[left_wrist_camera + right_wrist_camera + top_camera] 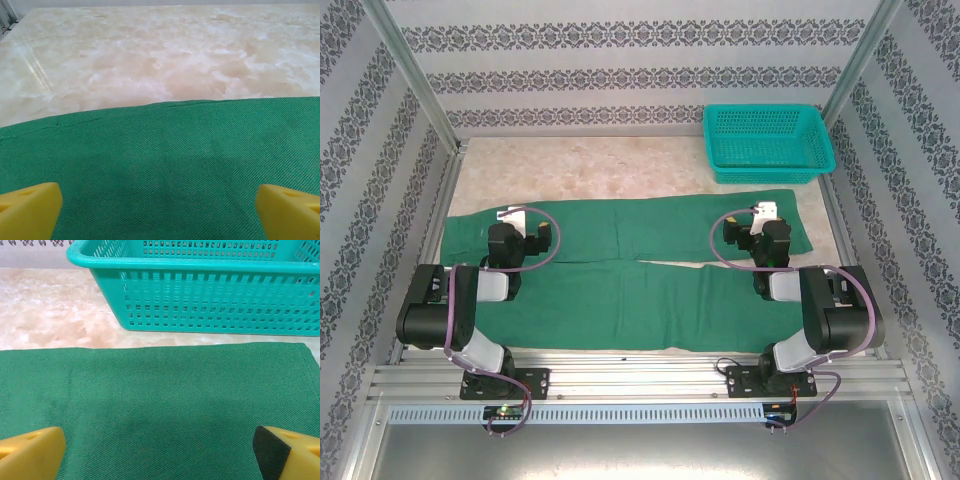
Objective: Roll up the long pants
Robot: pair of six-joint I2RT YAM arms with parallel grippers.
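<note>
- Pants [620, 270] lie flat across the desk [620, 165], legs side by side.
- Left fingers [27, 210] and right fingers [30, 452] are spread wide and empty, over the far leg.
- Best bet: pinch the far edge evenly with both so it stays straight.
- Marbled desk, basket [767, 140] far right, patterned walls.

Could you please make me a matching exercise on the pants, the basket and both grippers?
Things:
1. long pants
2. basket
3. left gripper
4. right gripper

Places or states:
A. far right corner of the table
B. open over green cloth, teal mesh just ahead
C. open over green cloth, bare marble ahead
D. spread flat, legs side by side

Pairs: 1-D, 2-A, 3-C, 4-B
</note>
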